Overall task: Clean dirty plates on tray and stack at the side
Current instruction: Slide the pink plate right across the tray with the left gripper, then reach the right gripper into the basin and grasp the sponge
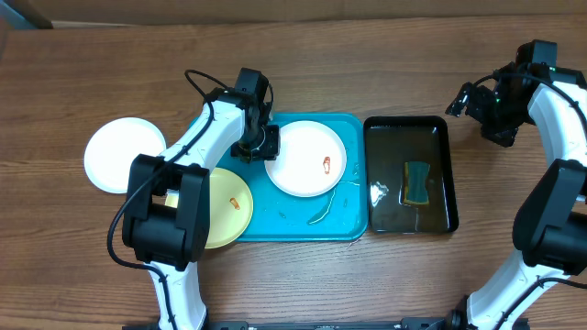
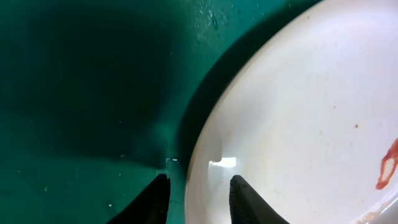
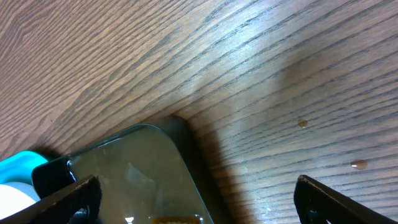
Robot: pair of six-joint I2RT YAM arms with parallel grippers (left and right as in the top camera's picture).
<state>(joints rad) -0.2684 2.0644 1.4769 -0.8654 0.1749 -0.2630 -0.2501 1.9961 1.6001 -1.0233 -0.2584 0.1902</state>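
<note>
In the overhead view the left arm (image 1: 170, 206) covers much of the yellow plate (image 1: 231, 218). The left wrist view cuts the white plate (image 2: 298, 124) at right and bottom, its smear (image 2: 387, 167) at the right edge. The right wrist view cuts the black tray (image 3: 137, 168) at the bottom and the blue tray (image 3: 18, 163) at the left

Robot lab bench: wood-grain table (image 1: 303, 64), left arm (image 1: 206, 133), right arm (image 1: 559, 110).

Standing here, I can't read anything: no lettering, label, brand mark or number shows on the white plate (image 1: 305, 158), the turquoise tray (image 1: 275, 225), the black tray (image 1: 385, 137) or the wooden table (image 1: 367, 55).
</note>
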